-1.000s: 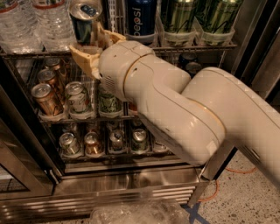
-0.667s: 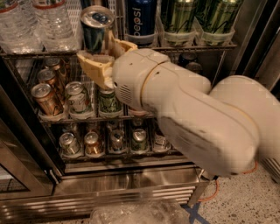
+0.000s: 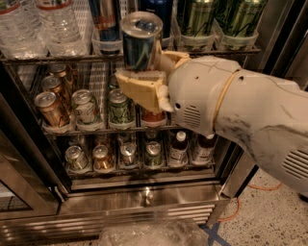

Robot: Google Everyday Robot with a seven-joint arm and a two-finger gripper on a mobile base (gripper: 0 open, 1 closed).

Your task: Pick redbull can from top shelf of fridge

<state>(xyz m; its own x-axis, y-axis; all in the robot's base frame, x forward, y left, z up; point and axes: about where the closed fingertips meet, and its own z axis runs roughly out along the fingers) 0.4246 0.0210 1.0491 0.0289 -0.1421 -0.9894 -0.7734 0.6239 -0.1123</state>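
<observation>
My gripper (image 3: 155, 71) is shut on the redbull can (image 3: 140, 44), a slim dark blue and silver can with a silver lid, tilted and held in front of the top shelf (image 3: 62, 56) of the open fridge (image 3: 144, 202). One tan finger (image 3: 140, 89) lies under the can, the other (image 3: 174, 57) is at its right side. A second like can (image 3: 104, 19) stands in a clear cup on the top shelf behind it. My white arm (image 3: 240, 110) comes in from the right.
Water bottles (image 3: 57, 24) stand at the top shelf's left, a blue can (image 3: 161, 8) and tall green cans (image 3: 199, 17) at its right. Short cans (image 3: 86, 108) fill the middle rack, cans and small bottles (image 3: 178, 149) the lower one. A clear plastic bag (image 3: 154, 234) lies on the floor.
The gripper has closed on the can, drawn it out from the top shelf's lane and carried it right and toward the camera. The arm now covers more of the right side.
</observation>
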